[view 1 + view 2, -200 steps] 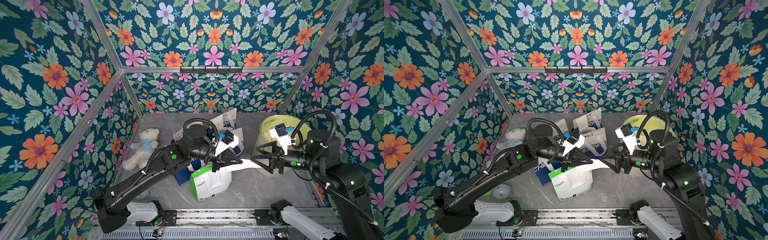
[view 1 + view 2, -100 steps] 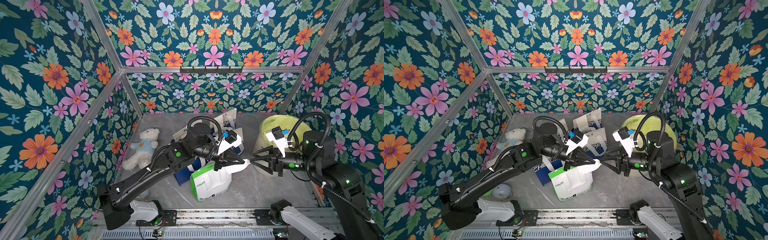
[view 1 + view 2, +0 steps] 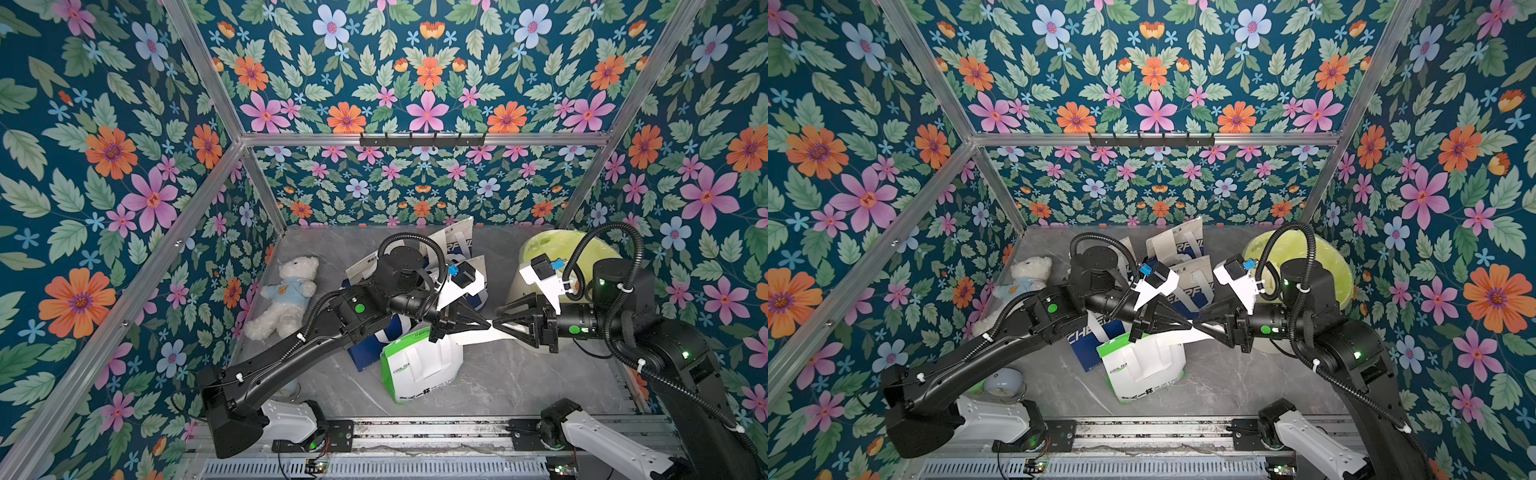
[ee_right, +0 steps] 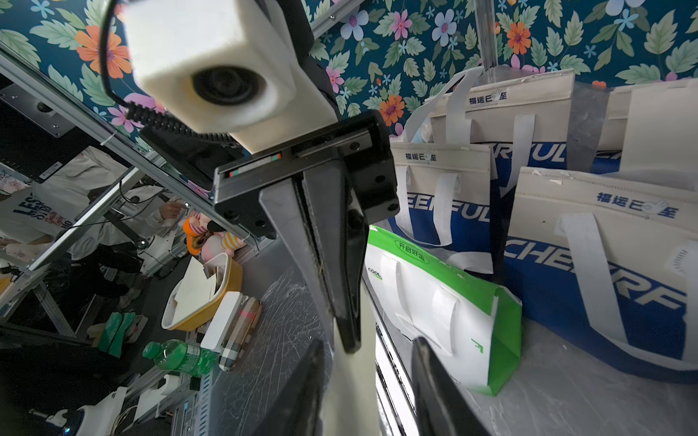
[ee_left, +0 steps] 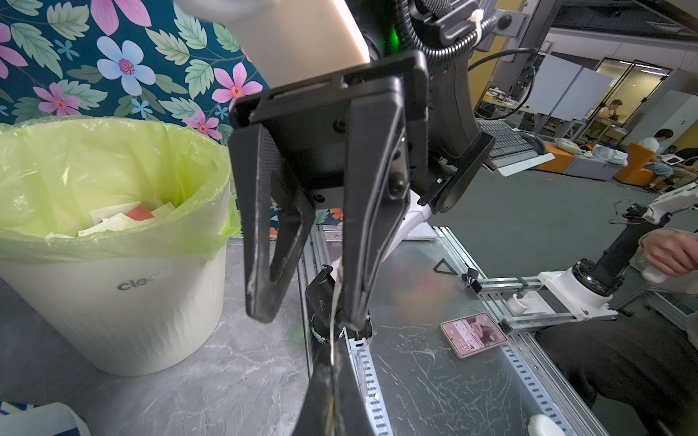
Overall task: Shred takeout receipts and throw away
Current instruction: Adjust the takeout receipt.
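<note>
Receipt (image 3: 478,337): one white sheet hangs in the air between the two arms, above the green-and-white bag (image 3: 419,365) and clear of the table (image 3: 519,374). It spans roughly flat from one gripper to the other, so both ends can be reached for a tear.

Left gripper (image 3: 485,325): the jaws are fully closed on one end of the sheet. In the left wrist view the paper runs edge-on out of the pinched fingertips (image 5: 317,400). This grip acts as the fixed anchor and presents the floppy sheet to the other arm.

Right gripper (image 3: 498,318): it faces the left gripper tip to tip, very close to it. The jaws stand apart at a moderate width and straddle the free end of the sheet. The right wrist view shows white paper lying between the two fingers (image 4: 298,396). In the left wrist view the sheet's edge lies against one finger, and the opposite finger is clear of it. No clamp on this side is visible yet.

Judgement: the step in hand is securing the second grip. The two grip points sit close together, which suits tearing, because a short span concentrates the pull along one line.

Trash bin (image 5: 132,302): it stands beside the right gripper, lined with a yellow-green bag, with paper scraps already inside. This position makes for a short drop once pieces are torn.

Blue-and-white bags (image 4: 604,271) stand behind the green-and-white bag. A teddy bear (image 3: 286,295) lies well apart, on the left arm's side.
</note>
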### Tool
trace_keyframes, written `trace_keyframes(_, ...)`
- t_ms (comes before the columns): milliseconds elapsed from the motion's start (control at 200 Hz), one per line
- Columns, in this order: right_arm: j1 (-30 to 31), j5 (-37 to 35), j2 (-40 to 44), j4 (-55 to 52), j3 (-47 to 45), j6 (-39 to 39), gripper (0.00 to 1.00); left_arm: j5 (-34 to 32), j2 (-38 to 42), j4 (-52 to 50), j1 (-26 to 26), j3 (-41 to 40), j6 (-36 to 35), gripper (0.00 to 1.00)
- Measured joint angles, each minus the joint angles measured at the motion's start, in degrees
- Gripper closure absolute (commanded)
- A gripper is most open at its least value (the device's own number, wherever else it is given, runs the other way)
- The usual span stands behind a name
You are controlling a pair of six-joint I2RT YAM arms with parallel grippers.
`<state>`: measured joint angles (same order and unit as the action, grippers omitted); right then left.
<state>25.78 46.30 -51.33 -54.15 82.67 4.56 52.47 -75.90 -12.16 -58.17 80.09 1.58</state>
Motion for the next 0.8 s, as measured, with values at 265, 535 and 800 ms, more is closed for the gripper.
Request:
trace_keyframes(265, 0.5, -1.1, 0.1, 0.5, -1.1, 0.3, 0.95, -0.6, 0.6, 0.0, 0.0, -0.7, 0.0, 1.0)
trace_keyframes(535, 0.6, -1.3, 0.3, 2.3, -3.1, 4.3, 1.0, -2.9, 1.3, 0.4, 0.0, -2.0, 0.0, 0.86)
trace_keyframes(800, 0.6, -3.4, 3.1, 3.7, -5.2, 7.3, 1.0, -8.3, 5.2, 5.2, 0.0, -6.8, 0.1, 0.49)
